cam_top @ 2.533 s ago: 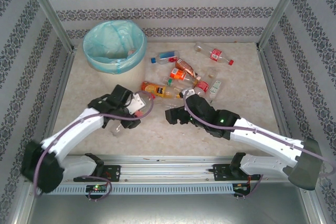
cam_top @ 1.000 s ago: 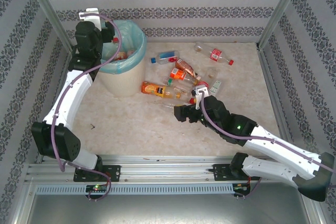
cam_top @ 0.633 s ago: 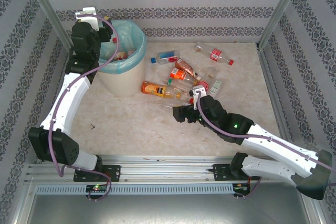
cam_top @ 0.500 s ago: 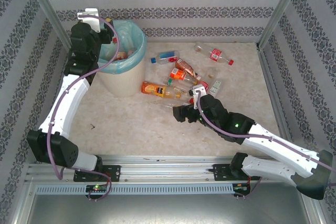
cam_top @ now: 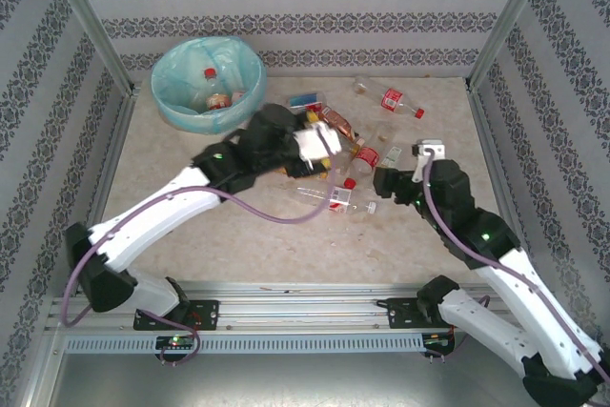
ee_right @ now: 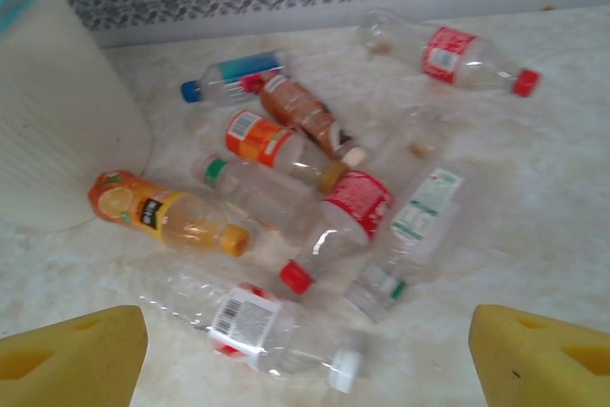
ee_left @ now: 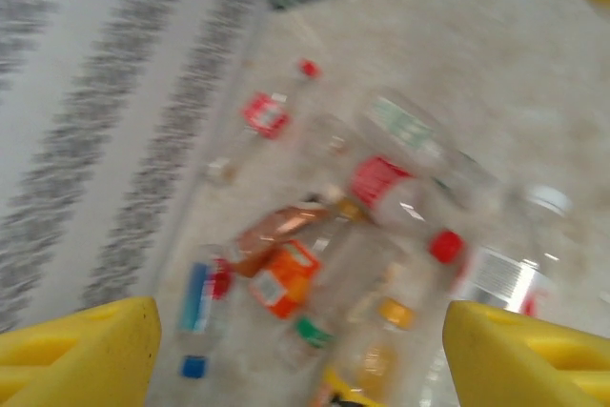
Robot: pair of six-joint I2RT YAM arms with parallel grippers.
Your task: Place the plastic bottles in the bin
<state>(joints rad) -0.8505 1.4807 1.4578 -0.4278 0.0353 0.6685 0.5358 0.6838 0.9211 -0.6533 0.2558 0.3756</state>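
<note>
Left wrist view: blurred all over; bottles (ee_left: 381, 183) smeared, labels unreadable.
Left gripper (ee_left: 297, 335): yellow fingers (ee_left: 76, 355) cut off at the picture's lower corners.
Right gripper (ee_right: 305, 331): fingers cut off the same way.
Bin (ee_right: 57, 121): from the right wrist, cut by the left and top edges; mouth out of frame.
Top view: left arm (cam_top: 191, 199) covers the leftmost loose bottles.
Bin contents: too small to count.

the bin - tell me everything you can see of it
The bin is a round, cream-white, plastic-looking bucket lined with a light turquoise bag folded over its rim. It stands upright and open at the far left corner of the table. Inside lie a red-capped bottle and at least one more. An orange juice bottle lies close to its base; whether they touch is unclear.
</note>
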